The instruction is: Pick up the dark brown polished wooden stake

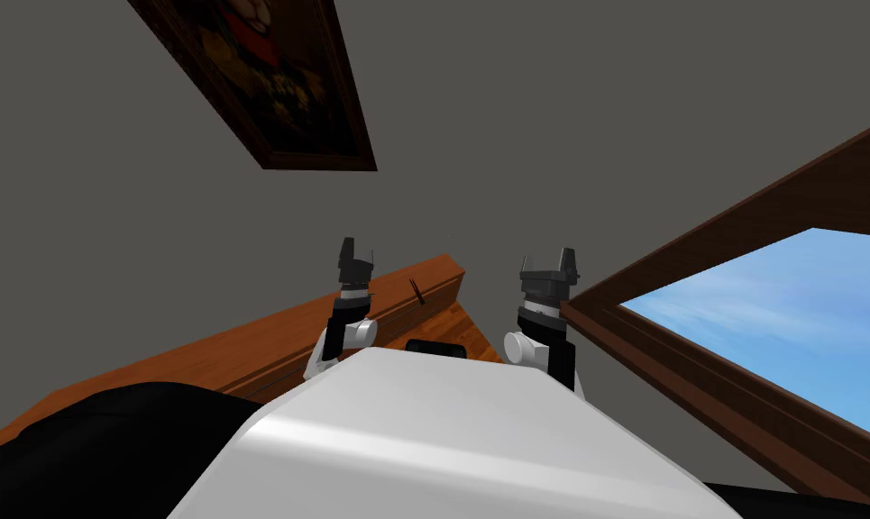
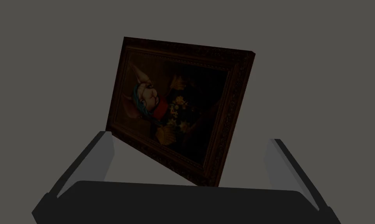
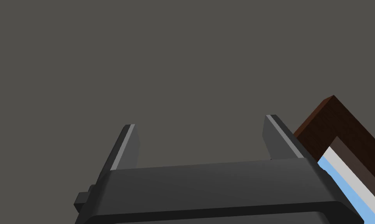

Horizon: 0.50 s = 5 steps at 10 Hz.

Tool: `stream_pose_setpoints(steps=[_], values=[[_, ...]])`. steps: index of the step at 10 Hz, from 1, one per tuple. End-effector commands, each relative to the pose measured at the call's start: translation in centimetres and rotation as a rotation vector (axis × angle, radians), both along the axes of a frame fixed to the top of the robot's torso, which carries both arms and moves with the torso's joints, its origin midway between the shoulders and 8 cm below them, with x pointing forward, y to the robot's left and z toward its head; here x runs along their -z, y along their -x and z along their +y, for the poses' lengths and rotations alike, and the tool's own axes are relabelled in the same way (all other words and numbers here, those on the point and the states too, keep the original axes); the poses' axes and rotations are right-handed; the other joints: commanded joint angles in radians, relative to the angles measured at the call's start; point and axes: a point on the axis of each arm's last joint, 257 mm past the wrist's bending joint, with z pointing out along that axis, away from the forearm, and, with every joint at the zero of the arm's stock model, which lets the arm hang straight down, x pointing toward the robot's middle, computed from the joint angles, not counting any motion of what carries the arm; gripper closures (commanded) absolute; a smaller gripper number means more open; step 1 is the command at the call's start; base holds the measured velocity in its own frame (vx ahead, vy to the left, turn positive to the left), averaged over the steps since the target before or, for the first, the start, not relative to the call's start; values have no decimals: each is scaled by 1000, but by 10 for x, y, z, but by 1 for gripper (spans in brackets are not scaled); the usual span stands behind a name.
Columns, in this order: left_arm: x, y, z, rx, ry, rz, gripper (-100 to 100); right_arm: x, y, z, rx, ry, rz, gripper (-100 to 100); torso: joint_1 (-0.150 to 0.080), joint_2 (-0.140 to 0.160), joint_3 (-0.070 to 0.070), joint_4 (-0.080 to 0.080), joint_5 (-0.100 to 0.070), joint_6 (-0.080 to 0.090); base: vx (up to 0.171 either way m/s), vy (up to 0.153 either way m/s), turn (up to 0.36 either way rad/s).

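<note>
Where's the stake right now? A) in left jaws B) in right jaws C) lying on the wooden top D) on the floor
C: the dark stake lies on the orange-brown wooden top, while the left gripper and right gripper are open, holding nothing.

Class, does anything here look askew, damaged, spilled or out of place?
Nothing stands out. The thin dark stake rests on the wooden top; the left gripper and right gripper are open, clear of it.

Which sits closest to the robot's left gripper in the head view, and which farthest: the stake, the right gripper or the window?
1. The dark stake, on the wooden furniture top, just right of the left gripper.
2. The right gripper, farther right.
3. The window, beyond the right gripper, far right.
</note>
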Motion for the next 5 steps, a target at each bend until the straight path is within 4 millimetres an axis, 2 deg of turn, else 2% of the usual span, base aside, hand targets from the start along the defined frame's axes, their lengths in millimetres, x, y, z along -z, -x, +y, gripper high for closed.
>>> stream_pose_setpoints(steps=[1, 5], values=[[13, -10, -1, 7, -31, 44, -100, 0, 0, 0, 0, 0, 0, 0, 0, 0, 0, 0, 0, 0, 11, -4, -68], [54, -41, 6, -4, -84, 177, -100, 0, 0, 0, 0, 0, 0, 0, 0, -2, -1, 0, 0, 0, 22, -2, -75]])
